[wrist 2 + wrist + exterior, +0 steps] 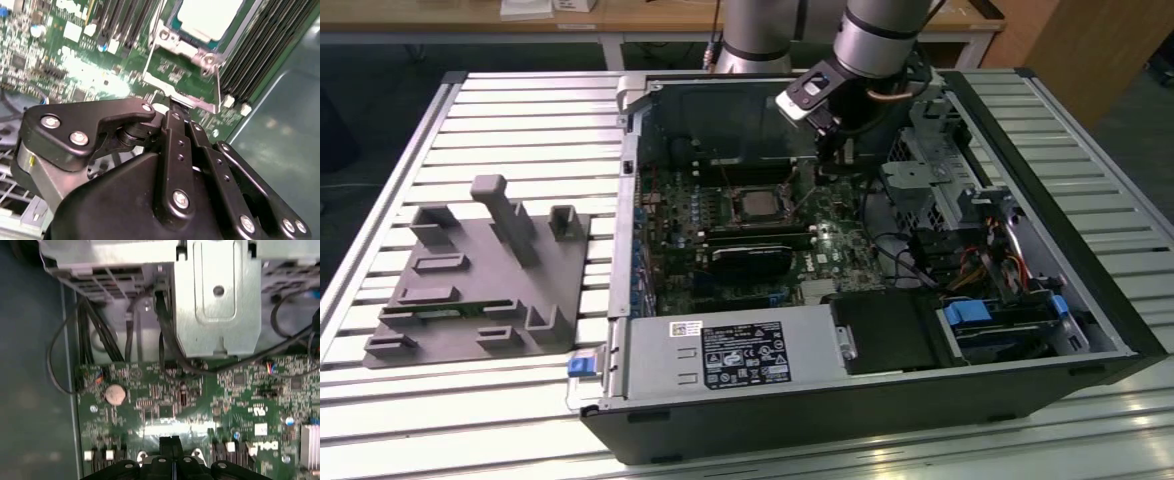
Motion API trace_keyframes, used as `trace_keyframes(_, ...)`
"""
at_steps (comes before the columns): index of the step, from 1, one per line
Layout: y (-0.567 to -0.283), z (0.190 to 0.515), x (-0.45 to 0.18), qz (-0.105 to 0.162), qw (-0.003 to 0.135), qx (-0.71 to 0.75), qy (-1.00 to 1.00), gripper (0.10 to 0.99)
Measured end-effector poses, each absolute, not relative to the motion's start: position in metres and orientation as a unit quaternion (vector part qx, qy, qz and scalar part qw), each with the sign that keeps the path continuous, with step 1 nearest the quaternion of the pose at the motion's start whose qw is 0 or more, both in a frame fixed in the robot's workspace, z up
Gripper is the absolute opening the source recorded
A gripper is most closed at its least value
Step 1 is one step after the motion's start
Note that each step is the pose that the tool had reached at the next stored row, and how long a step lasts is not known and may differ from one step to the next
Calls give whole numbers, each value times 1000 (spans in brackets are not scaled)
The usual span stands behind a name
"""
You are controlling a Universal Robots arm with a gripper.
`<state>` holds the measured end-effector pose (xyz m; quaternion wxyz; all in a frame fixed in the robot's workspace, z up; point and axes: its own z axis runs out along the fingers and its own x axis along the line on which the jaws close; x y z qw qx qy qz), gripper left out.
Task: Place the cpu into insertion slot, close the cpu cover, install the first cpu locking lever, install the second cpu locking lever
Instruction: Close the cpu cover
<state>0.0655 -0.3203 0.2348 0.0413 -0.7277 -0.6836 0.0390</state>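
The open case lies on the slatted table and reaches almost to the near edge. A grey fixture sits beside it, toward the table edge at the exterior view's left. Deeper in, on the green board, I see the slot with the cpu seated in it. In the second wrist view the chip's top is glared white and cut off by the picture's edge. The silvery cover stands open, tilted up off it. Farther back, toward the table's far edge, the pincer hangs inside the case, its tips lost against the dark interior. In both wrist views its fingers are together with nothing between them. The tips are just beside the cover's edge, and I cannot tell whether they touch it. The pincer's own black linkage hides the board beneath it.
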Motion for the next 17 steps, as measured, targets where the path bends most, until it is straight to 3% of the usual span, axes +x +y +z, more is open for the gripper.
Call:
trace_keyframes(4,-320,234,66,55,56,-727,-682,106)
trace_keyframes(17,-320,234,57,55,56,-727,-682,106)
